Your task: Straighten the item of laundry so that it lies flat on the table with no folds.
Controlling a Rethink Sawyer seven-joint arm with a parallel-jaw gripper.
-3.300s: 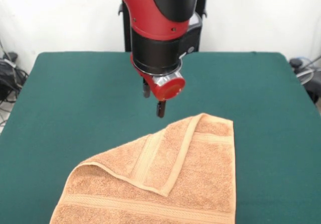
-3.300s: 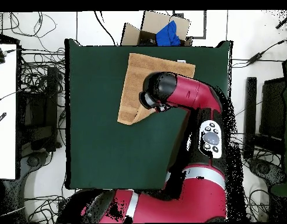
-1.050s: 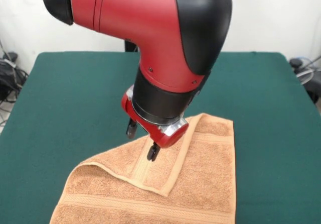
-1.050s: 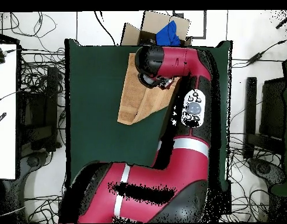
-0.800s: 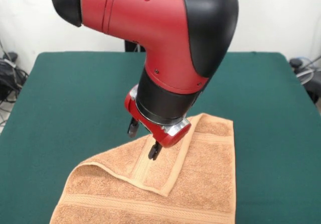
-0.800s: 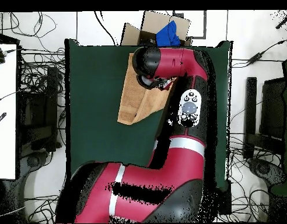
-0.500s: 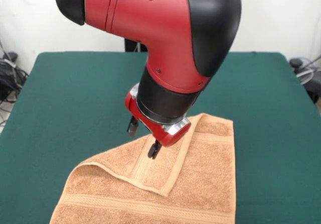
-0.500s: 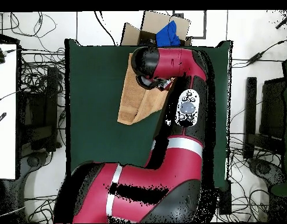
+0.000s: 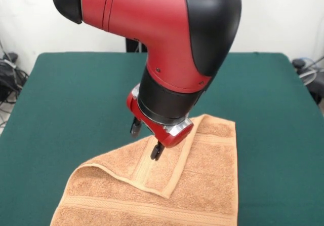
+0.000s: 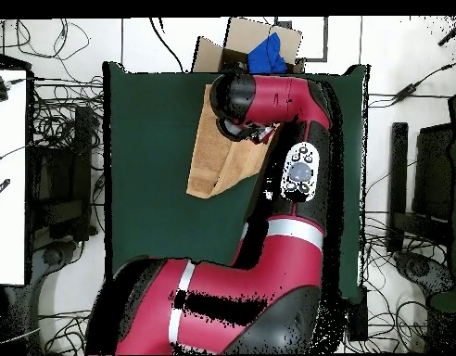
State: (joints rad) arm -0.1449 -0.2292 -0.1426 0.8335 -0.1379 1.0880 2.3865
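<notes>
The item of laundry [image 9: 207, 175], an orange-tan towel, lies at the near side of the green table [image 9: 76, 94]. One corner is folded over into a triangular flap [image 9: 152, 165] that points toward the near edge. My gripper [image 9: 146, 140] hangs open just above the flap's far edge. One finger [image 9: 157, 151] is over the woven band and the other finger [image 9: 135, 127] is over the table beside the towel. Nothing is between them. In the overhead view the arm's wrist covers the gripper, and the towel [image 10: 211, 162] shows to its left on the table [image 10: 148, 232].
A cardboard box [image 10: 234, 44] with a blue thing [image 10: 266, 54] in it stands just beyond the table's top edge in the overhead view. Cables and equipment lie on the floor around the table. A white desk [image 10: 7, 176] stands at the left.
Since 3.3 s ago the arm has come forward and down from behind the towel to just above the folded flap. Over the last second it has barely shifted. The towel lies as before.
</notes>
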